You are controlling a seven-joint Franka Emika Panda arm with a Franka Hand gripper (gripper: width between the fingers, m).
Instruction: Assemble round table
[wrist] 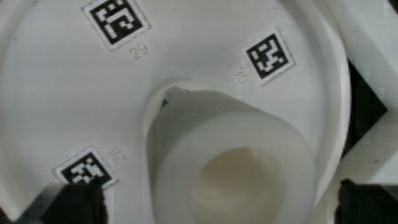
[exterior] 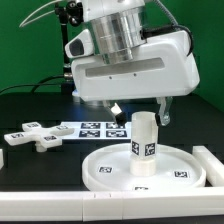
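Note:
The large white disc top (exterior: 105,166) lies flat at the front of the table. The short cylindrical leg (exterior: 145,146) stands upright on its middle, a marker on its side. The cross-shaped foot (exterior: 34,135) lies loose on the black table at the exterior view's left. My gripper (exterior: 140,111) hangs open just above the leg's top, one finger on each side. In the wrist view the leg (wrist: 231,160) rises from the disc top (wrist: 89,100) between my two dark fingers (wrist: 71,203), with my gripper (wrist: 214,208) open and holding nothing.
The marker board (exterior: 92,128) lies flat behind the disc top. A long white edge bar (exterior: 209,165) runs along the exterior view's right of the disc, and another (exterior: 50,197) along the front. A black stand (exterior: 70,40) is at the back.

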